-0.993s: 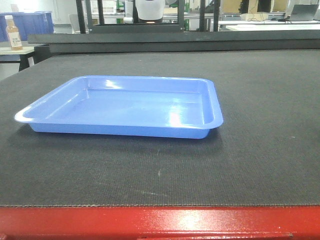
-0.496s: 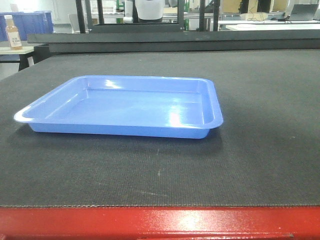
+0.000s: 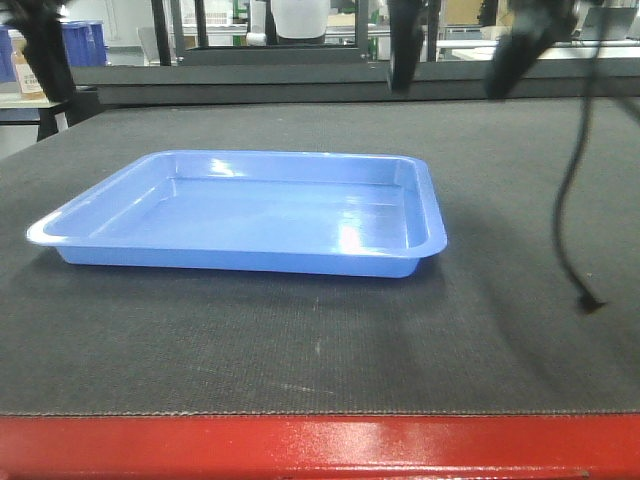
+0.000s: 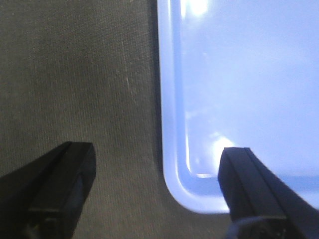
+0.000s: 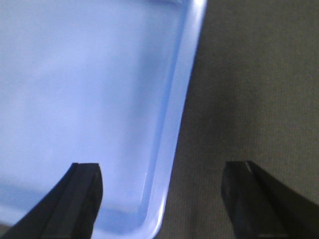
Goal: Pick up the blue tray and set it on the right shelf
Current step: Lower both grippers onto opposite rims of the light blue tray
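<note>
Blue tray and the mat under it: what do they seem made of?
The blue tray looks like glossy moulded plastic: bright highlights, rounded corners, rolled rim. The mat looks like matte, dark woven or ribbed material, perhaps rubberised fabric; its fine weave texture shows.

- We only get the finger ends of the left claw [image 4: 154, 152] and right claw [image 5: 163, 168]; the rest runs off the bottom edge.
- The blue tray [image 4: 239, 74] is cropped to one corner in both wrist views.
- In the front view, the left arm [image 3: 42, 55] and right arm [image 3: 515, 45] are just dark blurs cut by the top edge.
</note>
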### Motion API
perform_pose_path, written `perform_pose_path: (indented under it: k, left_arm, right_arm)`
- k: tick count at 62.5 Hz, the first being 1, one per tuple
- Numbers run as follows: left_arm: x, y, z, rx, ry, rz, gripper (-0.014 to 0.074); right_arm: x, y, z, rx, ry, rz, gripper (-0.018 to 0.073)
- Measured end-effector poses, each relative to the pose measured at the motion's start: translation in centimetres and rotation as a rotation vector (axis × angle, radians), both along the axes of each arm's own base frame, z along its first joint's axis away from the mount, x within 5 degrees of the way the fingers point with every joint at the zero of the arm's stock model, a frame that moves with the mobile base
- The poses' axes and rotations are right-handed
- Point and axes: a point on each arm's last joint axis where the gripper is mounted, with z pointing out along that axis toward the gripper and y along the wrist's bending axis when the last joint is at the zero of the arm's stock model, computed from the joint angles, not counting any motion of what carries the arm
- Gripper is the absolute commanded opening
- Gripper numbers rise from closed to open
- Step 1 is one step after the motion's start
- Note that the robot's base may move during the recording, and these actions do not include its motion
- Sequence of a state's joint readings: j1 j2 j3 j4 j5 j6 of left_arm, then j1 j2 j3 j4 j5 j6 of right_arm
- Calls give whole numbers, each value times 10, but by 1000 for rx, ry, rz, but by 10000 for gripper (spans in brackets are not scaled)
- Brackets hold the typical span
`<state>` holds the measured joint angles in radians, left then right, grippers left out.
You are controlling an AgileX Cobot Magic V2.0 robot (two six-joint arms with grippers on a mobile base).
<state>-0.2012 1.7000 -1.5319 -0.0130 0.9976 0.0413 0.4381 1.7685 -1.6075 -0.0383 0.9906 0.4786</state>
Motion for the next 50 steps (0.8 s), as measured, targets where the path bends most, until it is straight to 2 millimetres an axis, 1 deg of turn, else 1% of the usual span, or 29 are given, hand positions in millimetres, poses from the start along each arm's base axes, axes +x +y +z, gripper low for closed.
perform_pose_path:
  k: [12, 24, 32, 42, 50]
  left_arm:
    - [30, -6, -19, 3, 25, 2, 421]
    - [50, -11, -39, 1, 59, 2, 421]
    - [57, -13, -56, 6, 94, 3, 421]
    - [63, -15, -77, 1, 143, 7, 421]
    - [66, -16, -89, 0, 169, 8, 421]
  right_arm:
    - [23, 10, -31, -27, 58, -26, 587]
    - [34, 15, -60, -56, 118, -27, 587]
    - [39, 17, -76, -67, 142, -27, 587]
    - [44, 20, -88, -67, 144, -28, 587]
    - [47, 21, -98, -74, 156, -27, 587]
